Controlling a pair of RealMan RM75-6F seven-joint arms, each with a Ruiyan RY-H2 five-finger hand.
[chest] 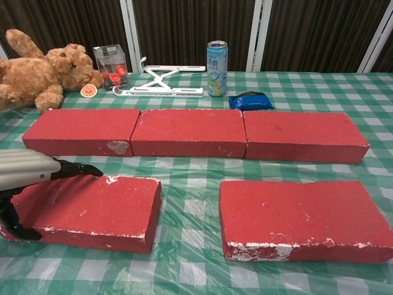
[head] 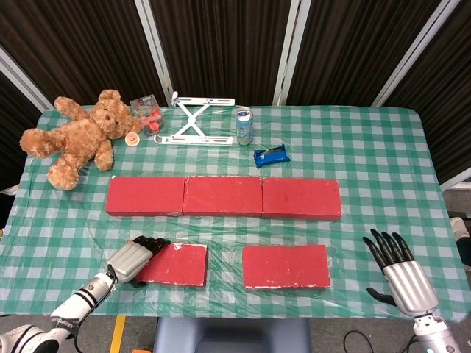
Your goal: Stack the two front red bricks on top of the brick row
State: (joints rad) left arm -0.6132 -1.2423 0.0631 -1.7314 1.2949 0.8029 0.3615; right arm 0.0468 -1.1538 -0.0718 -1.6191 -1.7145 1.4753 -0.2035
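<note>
Left hand [head: 133,259]: we grip the left end of the left brick [head: 175,265], fingers over its top, thumb at its front edge (chest view).
Right hand [head: 401,272]: fingers apart, holding nothing, near the bench's right front corner.
Right brick [head: 285,266]: flat, untouched.
Brick row [head: 224,196]: three bricks end to end, just behind.

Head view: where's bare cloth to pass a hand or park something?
Free: cloth right of the brick row, out to the right hand; the strip between the row and the front bricks. Crowded: back left, around the teddy bear, white stand and can.
</note>
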